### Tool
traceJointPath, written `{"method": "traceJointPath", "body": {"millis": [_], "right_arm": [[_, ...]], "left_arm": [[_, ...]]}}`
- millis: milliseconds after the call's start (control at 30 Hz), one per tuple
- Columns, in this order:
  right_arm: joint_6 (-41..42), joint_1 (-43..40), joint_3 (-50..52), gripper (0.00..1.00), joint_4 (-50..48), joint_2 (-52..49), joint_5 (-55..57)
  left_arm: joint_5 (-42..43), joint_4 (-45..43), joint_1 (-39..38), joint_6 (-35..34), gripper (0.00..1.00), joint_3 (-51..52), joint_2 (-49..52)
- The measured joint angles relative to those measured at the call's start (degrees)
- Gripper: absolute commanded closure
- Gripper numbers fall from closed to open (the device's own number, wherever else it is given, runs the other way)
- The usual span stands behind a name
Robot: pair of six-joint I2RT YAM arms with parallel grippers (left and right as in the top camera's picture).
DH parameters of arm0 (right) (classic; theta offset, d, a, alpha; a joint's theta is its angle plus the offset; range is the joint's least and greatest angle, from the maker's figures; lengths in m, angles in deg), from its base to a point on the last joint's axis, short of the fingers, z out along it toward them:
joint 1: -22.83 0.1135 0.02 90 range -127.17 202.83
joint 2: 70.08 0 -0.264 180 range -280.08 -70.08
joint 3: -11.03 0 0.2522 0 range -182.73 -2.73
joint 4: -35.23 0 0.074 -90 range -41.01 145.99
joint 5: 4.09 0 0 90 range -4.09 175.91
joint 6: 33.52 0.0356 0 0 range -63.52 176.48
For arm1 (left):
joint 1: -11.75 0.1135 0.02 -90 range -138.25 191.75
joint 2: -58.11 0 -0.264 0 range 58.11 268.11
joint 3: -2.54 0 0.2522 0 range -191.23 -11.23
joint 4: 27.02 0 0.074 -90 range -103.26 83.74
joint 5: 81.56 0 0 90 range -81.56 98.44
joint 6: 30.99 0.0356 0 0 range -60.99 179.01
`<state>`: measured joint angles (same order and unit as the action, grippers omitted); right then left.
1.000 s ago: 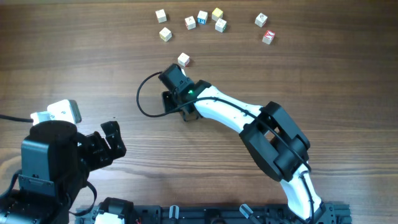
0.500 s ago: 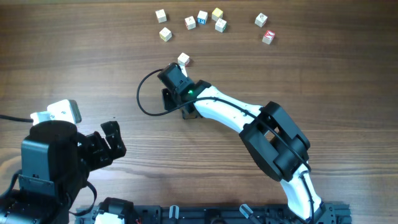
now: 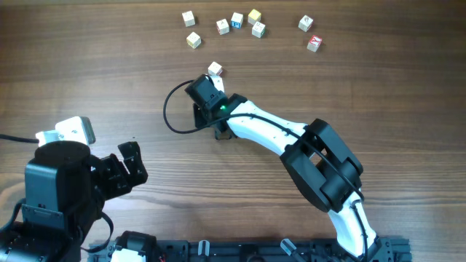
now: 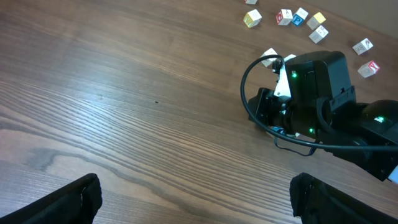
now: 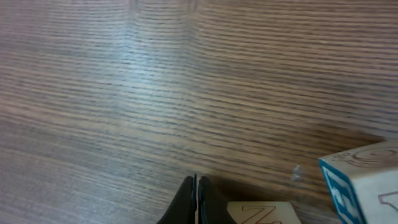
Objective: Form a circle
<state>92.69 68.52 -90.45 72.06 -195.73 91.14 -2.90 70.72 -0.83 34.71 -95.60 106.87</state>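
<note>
The right gripper (image 5: pixel 196 190), clenched empty, has crept slightly toward the far edge of the wood-grain desk (image 3: pixel 87 65), with a loose cube (image 3: pixel 215 69) just beyond its tip. The circle (image 3: pixel 237 21), for now an open cluster, lies farther ahead by that edge and nearer this arm. The left gripper (image 4: pixel 196 186) hangs released near the front-left corner.

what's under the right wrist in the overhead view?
One letter cube shows at its far edge; the shut right gripper and anything else beneath are covered there.

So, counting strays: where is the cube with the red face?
Overhead view, upper right: the red-faced cube is the rightmost one, just below-right of a pale cube.
</note>
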Motion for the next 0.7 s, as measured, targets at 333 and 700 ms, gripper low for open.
{"method": "traceJointPath", "body": {"millis": [333, 700], "right_arm": [[0.85, 0.0, 0.0, 0.95, -3.39, 0.0, 1.42], [0.9, -1.49, 0.0, 0.95, -1.68, 0.0, 2.6]], "left_arm": [[0.0, 0.02, 0.0, 0.0, 0.0, 0.0, 0.0], [0.0, 0.0, 0.0, 0.0, 0.0, 0.0, -0.02]]}}
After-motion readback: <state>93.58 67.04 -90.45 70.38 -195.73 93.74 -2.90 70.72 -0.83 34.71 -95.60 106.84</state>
